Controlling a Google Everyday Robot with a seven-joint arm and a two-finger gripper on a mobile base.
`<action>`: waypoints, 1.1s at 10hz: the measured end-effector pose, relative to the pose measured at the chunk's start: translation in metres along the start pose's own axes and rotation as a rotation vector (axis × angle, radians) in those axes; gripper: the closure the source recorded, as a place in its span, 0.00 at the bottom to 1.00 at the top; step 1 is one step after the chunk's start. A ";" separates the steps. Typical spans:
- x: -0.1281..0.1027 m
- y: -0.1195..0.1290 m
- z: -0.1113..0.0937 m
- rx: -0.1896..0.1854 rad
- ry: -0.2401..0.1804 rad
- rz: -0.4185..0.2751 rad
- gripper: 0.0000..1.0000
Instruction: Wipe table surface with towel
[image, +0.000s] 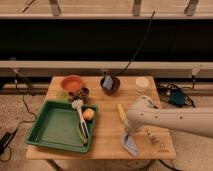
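A light blue towel (130, 144) lies on the wooden table (107, 132) near its front edge, right of the middle. My white arm (170, 120) reaches in from the right and bends down over it. My gripper (128, 134) points down onto the towel's upper end, shut on the towel and pressing it against the tabletop. The arm's wrist hides most of the gripper.
A green tray (52, 127) with a white brush (80, 117) and an orange fruit (88, 114) fills the left side. An orange bowl (73, 82), a dark bowl (110, 83), a white cup (142, 84) and a yellow object (120, 111) stand behind the towel.
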 end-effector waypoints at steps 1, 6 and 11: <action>0.007 0.007 0.005 -0.013 0.000 0.017 1.00; 0.035 -0.005 0.009 -0.031 0.012 0.068 1.00; 0.008 -0.082 -0.011 0.024 0.033 -0.031 1.00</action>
